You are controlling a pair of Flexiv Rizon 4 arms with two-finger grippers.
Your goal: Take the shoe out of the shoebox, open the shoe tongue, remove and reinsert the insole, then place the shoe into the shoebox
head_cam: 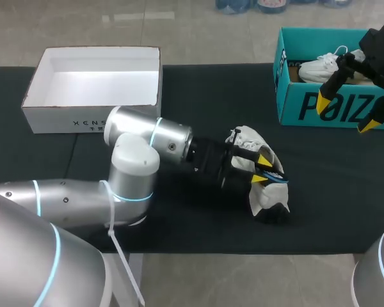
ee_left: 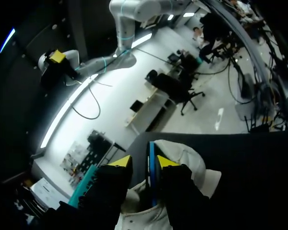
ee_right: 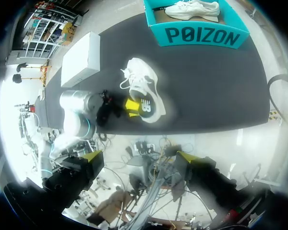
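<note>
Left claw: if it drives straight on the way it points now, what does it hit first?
The white shoe: the left claw is against it, a blue-edged layer right in front of it. Pushing on would probably just press deeper into the shoe; beyond lies black table, though depth is unclear.

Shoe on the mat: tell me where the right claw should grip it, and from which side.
Probably the right-hand edge of the shoe, coming from the right. It stands on its sole, and the left claw occupies its left side; the right claw hangs open by the teal shoebox, nearest that free edge.
</note>
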